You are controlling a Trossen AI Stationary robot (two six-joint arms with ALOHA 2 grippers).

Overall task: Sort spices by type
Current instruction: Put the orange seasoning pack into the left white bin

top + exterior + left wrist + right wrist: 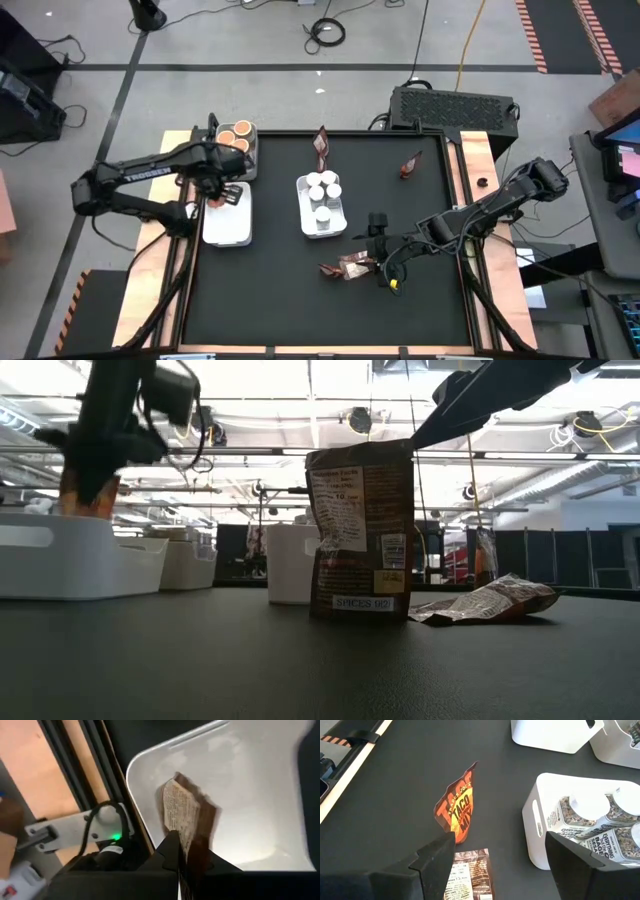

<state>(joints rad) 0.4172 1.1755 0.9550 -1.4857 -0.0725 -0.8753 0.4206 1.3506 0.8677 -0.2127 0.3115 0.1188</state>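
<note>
Left end effector (222, 193) pinches a reddish-brown packet (192, 822) over the white tray (228, 232); next comes release. Right end effector (372, 255), spread wide and empty, hovers above another packet (352, 266) beside the tray of bottles.

A robotics lab: concrete floor (250, 40) with loose cables (326, 32), striped floor tape (535, 35), ceiling ducting (480, 460)
</note>
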